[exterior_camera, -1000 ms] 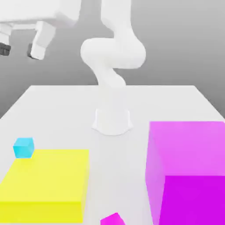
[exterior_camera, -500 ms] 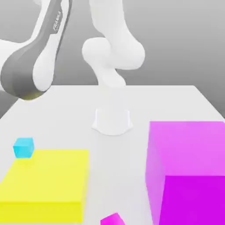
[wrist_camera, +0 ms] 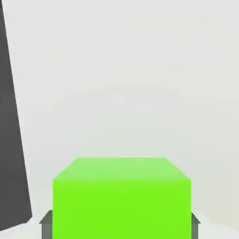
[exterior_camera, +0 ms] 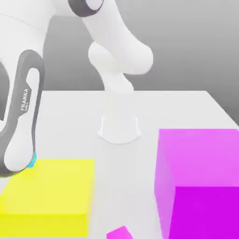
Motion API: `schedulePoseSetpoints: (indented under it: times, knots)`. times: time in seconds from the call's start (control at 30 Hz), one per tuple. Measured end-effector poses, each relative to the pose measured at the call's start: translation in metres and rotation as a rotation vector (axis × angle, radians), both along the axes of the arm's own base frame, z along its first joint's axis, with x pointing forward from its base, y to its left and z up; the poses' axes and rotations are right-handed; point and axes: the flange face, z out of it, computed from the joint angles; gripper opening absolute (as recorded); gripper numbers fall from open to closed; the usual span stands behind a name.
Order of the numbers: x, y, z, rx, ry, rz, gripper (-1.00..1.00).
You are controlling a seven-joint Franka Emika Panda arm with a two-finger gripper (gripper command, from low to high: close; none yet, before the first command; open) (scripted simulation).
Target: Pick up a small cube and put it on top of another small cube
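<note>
A white robot arm (exterior_camera: 21,121) reaches down at the exterior view's left, beside a big yellow block (exterior_camera: 49,191). In the hand view, the gripper (wrist_camera: 119,223) is clamped on the small green cube (wrist_camera: 121,198), its grey fingertips (wrist_camera: 46,221) pressing either side, with the white table (wrist_camera: 140,93) beneath. The hold looks low on the cube, so lifting fast could let it slip. The arm may also clip the small cyan cube (exterior_camera: 32,163) peeking out behind it.

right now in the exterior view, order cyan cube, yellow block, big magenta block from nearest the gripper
1. cyan cube, left, and yellow block, front left: too close to call
2. big magenta block, far right
</note>
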Motion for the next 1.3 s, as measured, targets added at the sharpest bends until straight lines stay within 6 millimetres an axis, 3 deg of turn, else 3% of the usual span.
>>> schedulePoseSetpoints:
  times: [0.1,0.17,0.4,0.73,0.87,1.07,1.3]
  knots:
    - [0.0,0.0,0.041,0.0,0.0,0.0,-1.0]
    - [-0.002,-0.003,0.054,-0.013,0.008,0.066,-1.0]
    - [-0.007,-0.003,0.062,-0.088,0.067,0.494,-1.0]
    - [0.003,0.034,0.076,-0.198,0.198,1.212,-1.0]
    - [0.02,0.086,0.086,-0.212,0.177,1.26,-1.0]
    - [0.036,0.169,0.096,-0.179,0.092,1.082,-1.0]
    - [0.039,0.266,0.105,-0.12,0.029,0.86,-1.0]
